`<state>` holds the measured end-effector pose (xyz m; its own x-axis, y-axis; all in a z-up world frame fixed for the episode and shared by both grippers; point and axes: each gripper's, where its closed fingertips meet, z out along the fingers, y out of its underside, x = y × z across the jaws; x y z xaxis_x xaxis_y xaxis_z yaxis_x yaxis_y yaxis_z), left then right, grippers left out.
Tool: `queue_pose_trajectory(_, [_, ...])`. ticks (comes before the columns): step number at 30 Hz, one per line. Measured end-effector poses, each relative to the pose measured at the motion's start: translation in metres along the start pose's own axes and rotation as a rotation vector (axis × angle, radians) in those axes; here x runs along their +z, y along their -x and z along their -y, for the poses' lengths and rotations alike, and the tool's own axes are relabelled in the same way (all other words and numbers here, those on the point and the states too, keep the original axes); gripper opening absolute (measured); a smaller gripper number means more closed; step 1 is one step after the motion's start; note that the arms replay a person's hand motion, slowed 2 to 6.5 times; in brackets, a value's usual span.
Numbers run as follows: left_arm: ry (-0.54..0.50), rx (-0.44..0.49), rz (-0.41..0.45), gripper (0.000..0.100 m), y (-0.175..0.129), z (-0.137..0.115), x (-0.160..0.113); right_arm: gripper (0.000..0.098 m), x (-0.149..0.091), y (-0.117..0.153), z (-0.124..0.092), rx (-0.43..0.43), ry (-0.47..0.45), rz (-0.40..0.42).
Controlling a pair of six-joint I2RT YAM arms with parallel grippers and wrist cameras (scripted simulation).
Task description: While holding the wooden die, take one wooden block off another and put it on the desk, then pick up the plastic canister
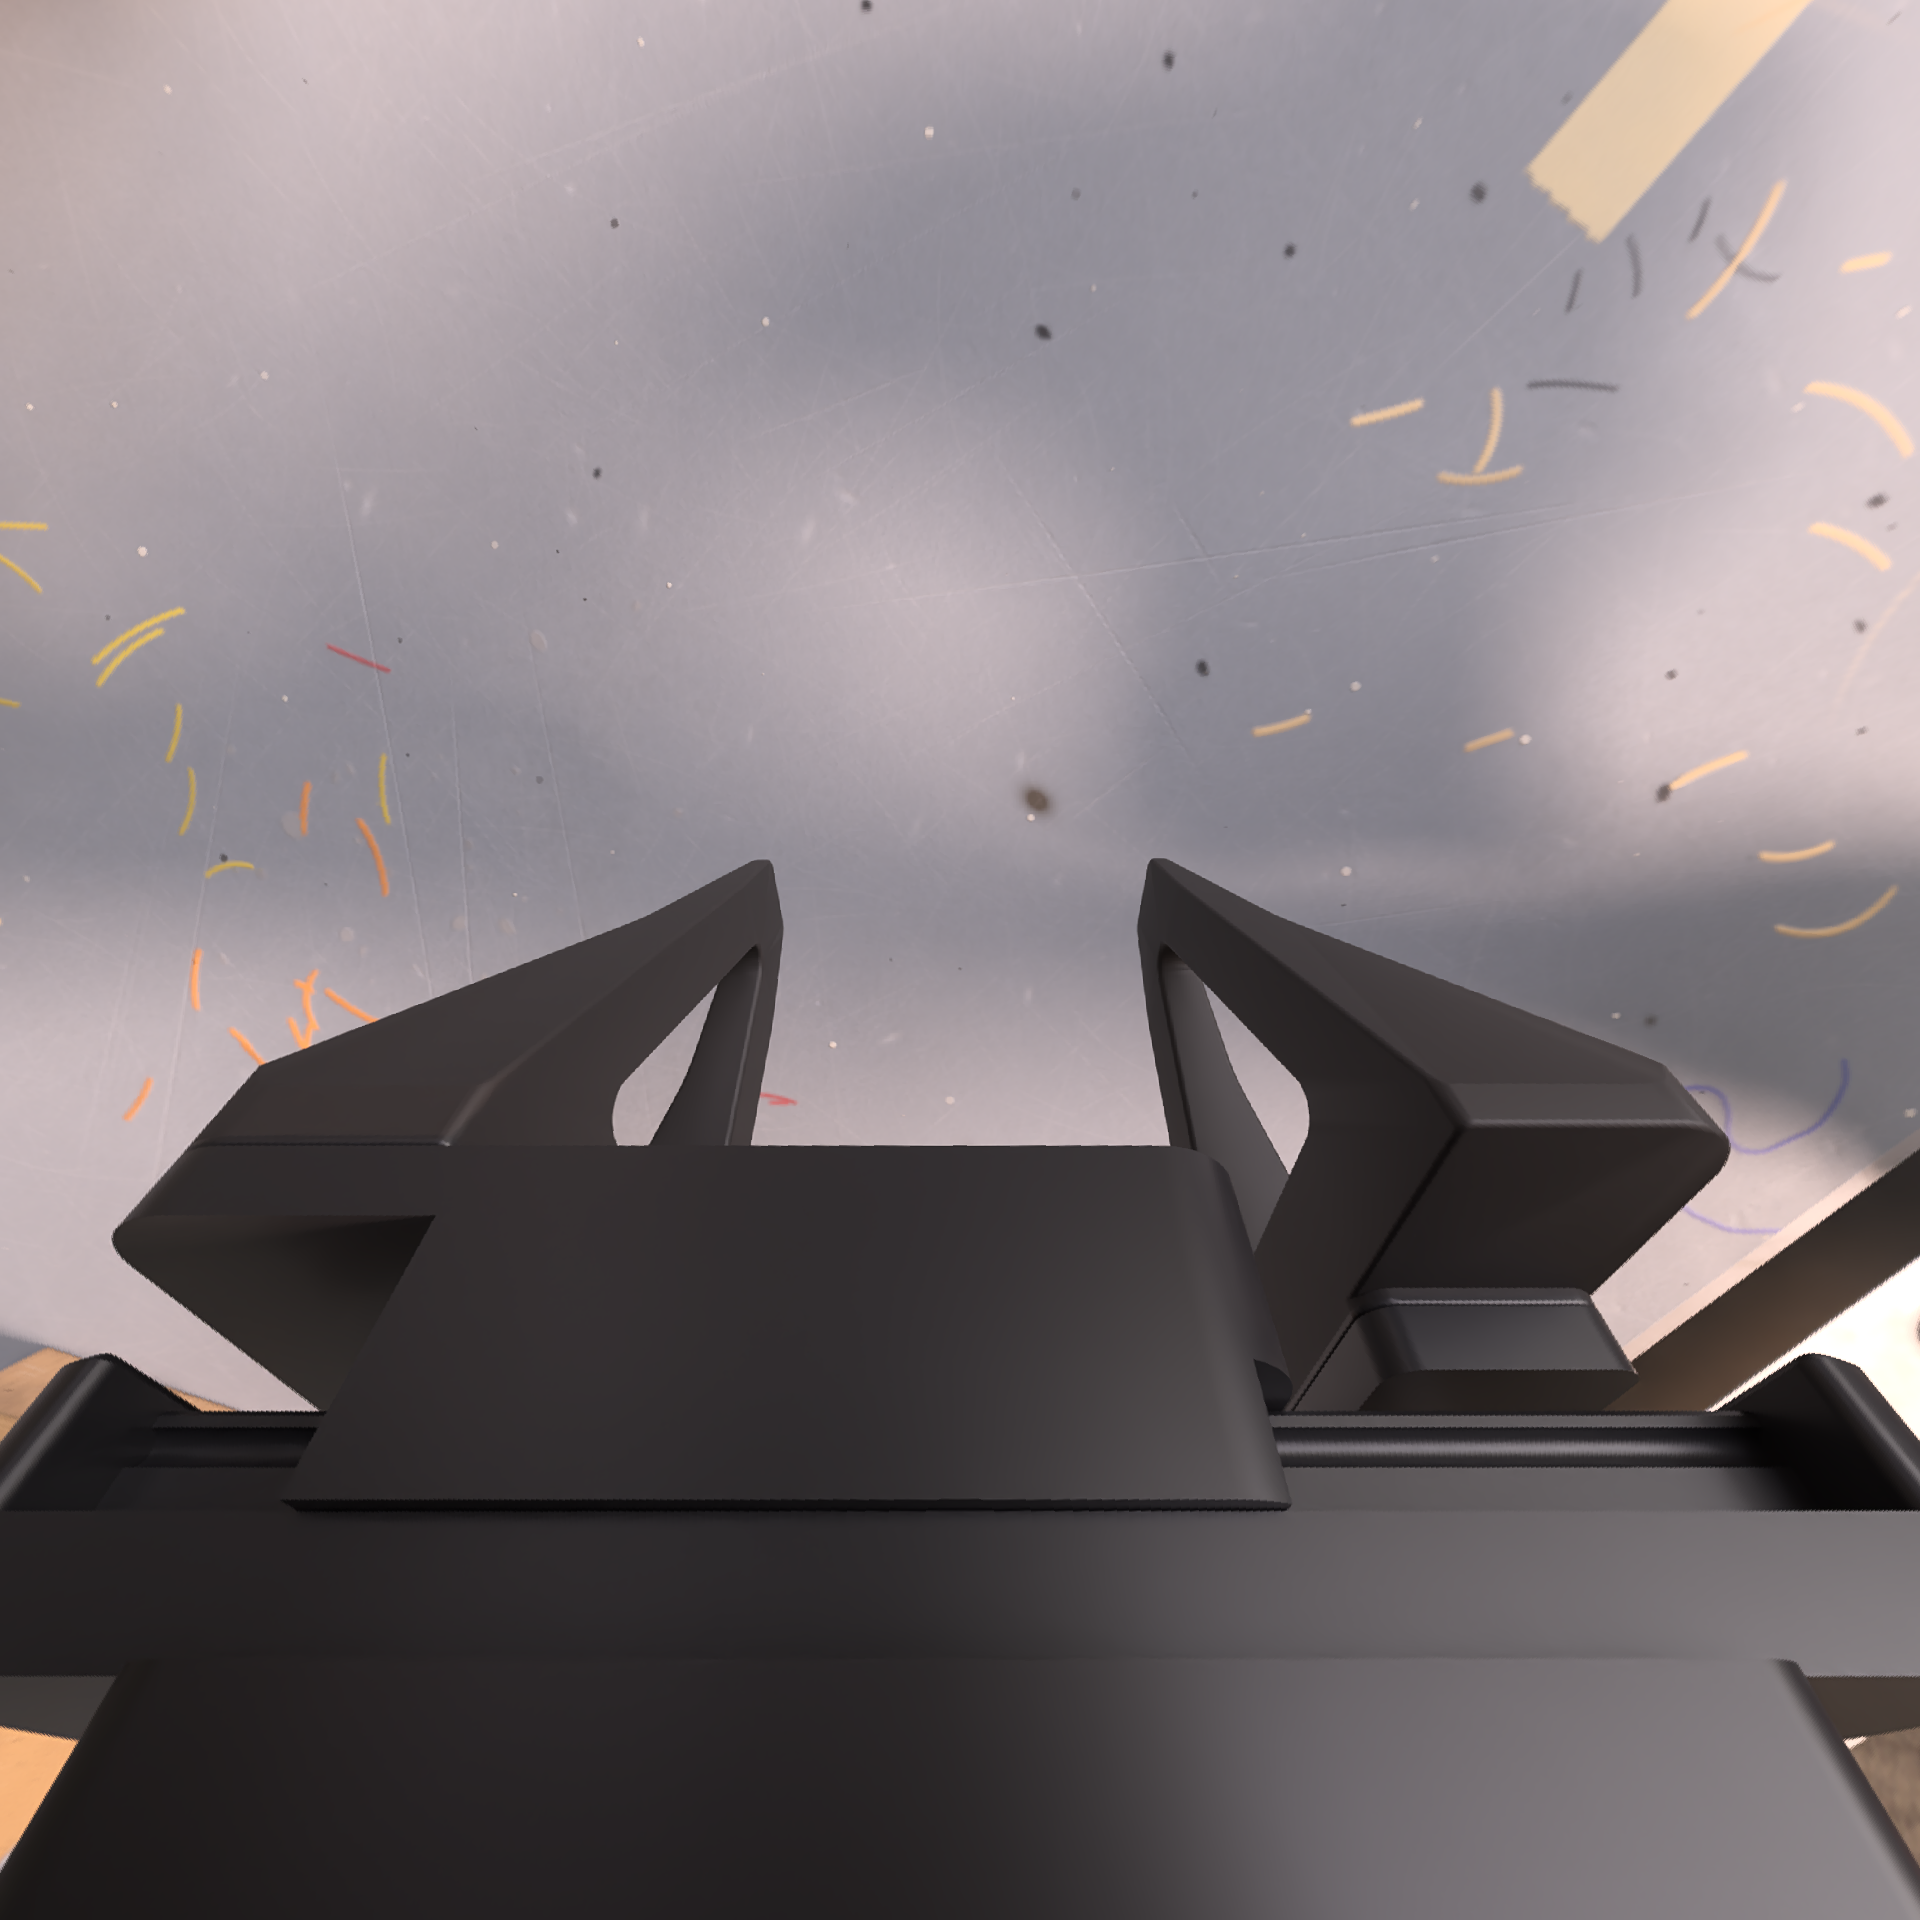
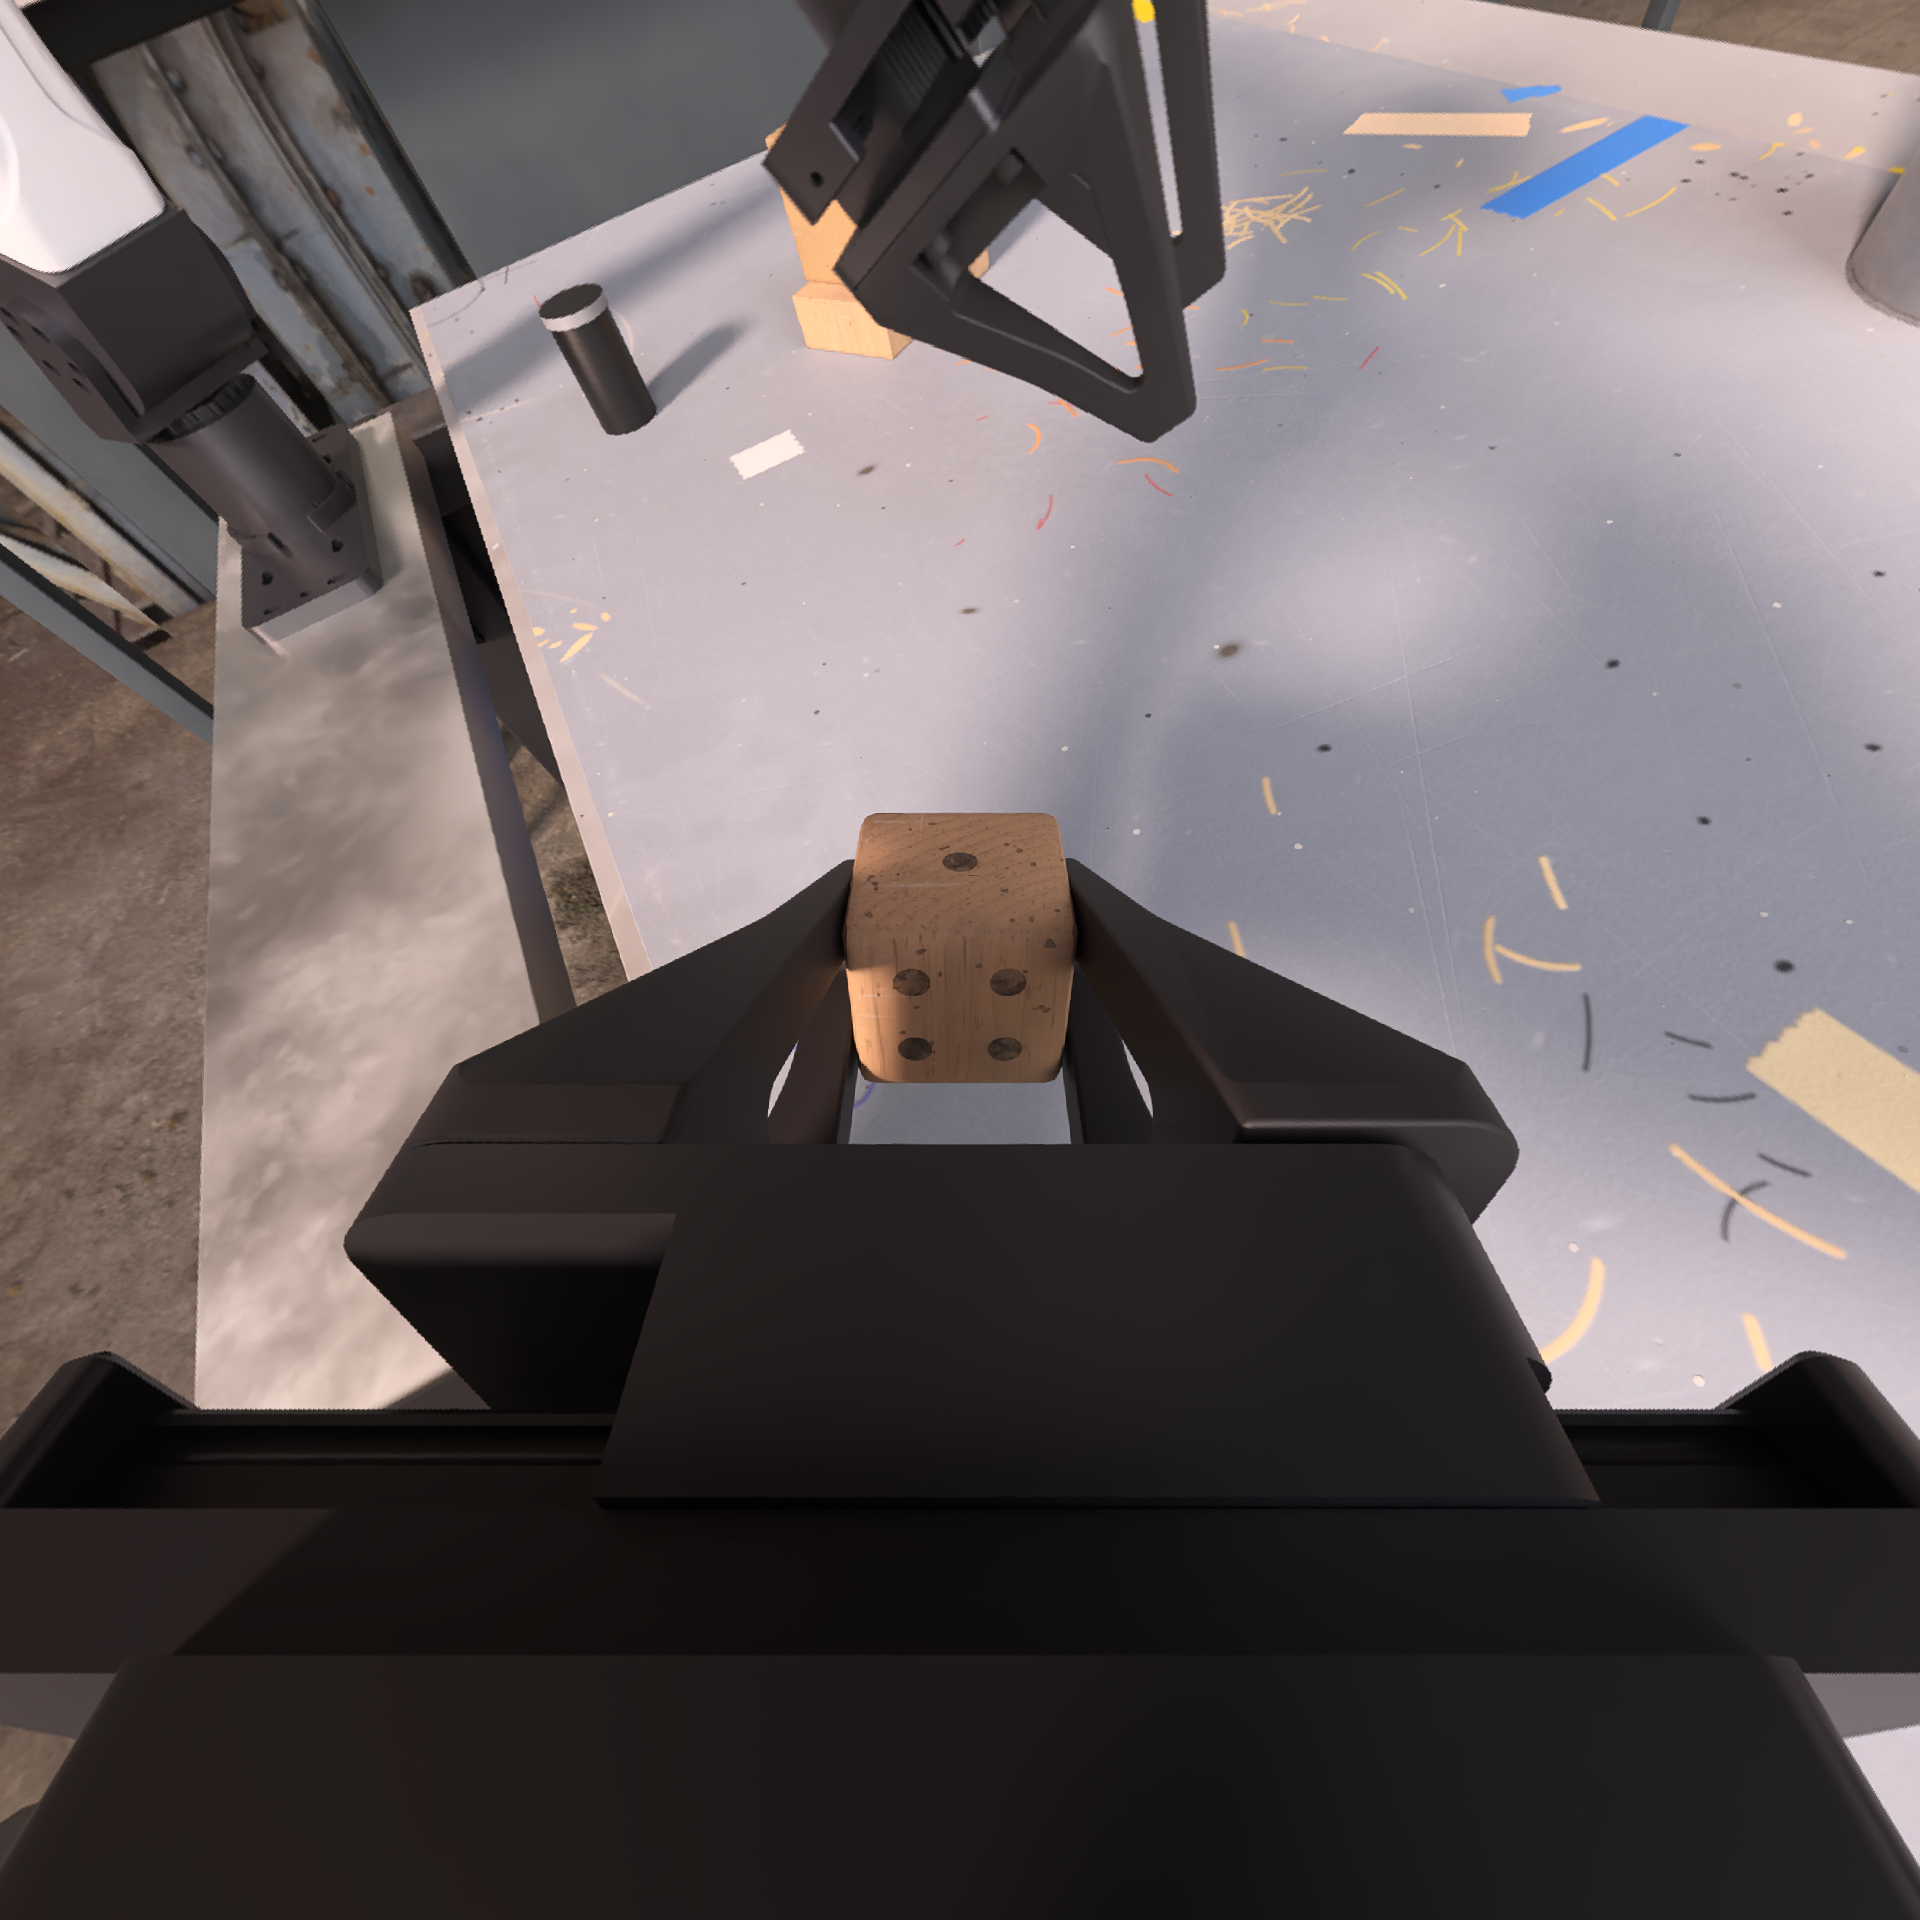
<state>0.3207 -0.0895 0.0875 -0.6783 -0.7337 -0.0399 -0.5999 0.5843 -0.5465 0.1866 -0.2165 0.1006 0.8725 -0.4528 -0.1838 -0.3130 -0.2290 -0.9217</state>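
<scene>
My right gripper (image 2: 958, 902) is shut on the wooden die (image 2: 956, 997) and holds it above the grey desk (image 2: 1351, 644) near its left edge. Two light wooden blocks, one on the other (image 2: 844, 322), stand at the far side, the upper one partly hidden behind my left gripper (image 2: 1148, 410). That gripper hangs just in front of the stack. A black plastic canister (image 2: 603, 358) with a pale band near its top stands upright left of the blocks. In the left wrist view my left gripper (image 1: 958, 883) is open and empty over bare desk (image 1: 935, 520); part of a light wooden block shows at the lower left edge, but no canister.
The desk's left edge (image 2: 520, 665) drops to the floor, with an arm base (image 2: 270, 488) beside it. Beige tape (image 2: 1439, 125) and blue tape (image 2: 1584, 166) lie flat at the back. A grey rounded object (image 2: 1886, 249) stands at the far right.
</scene>
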Motion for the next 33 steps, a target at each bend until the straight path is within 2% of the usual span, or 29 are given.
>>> queue_pose_trajectory(4, [-0.091, -0.047, -0.012, 0.058, -0.015, -0.016, -0.022, 0.0301, 0.000, 0.000, 0.000, -0.001, 0.001, 0.000])
queue_pose_trajectory(11, [-0.260, -0.146, -0.099, 0.058, -0.057, -0.046, -0.066, 0.0301, 0.000, -0.001, -0.001, -0.004, 0.006, -0.001])
queue_pose_trajectory(15, [-0.292, -0.194, -0.150, 0.058, -0.075, -0.071, -0.080, 0.0301, 0.001, -0.001, -0.003, -0.001, 0.011, 0.001])
queue_pose_trajectory(21, [-0.288, -0.245, -0.202, 0.060, -0.094, -0.108, -0.097, 0.0301, 0.003, -0.001, -0.006, 0.009, 0.020, 0.007])
queue_pose_trajectory(26, [-0.281, -0.275, -0.182, 0.060, -0.095, -0.132, -0.110, 0.0301, 0.004, -0.002, -0.008, 0.016, 0.028, 0.010])
queue_pose_trajectory(33, [-0.281, -0.303, -0.067, 0.060, -0.076, -0.156, -0.129, 0.0301, 0.007, -0.001, -0.010, 0.026, 0.036, 0.017])
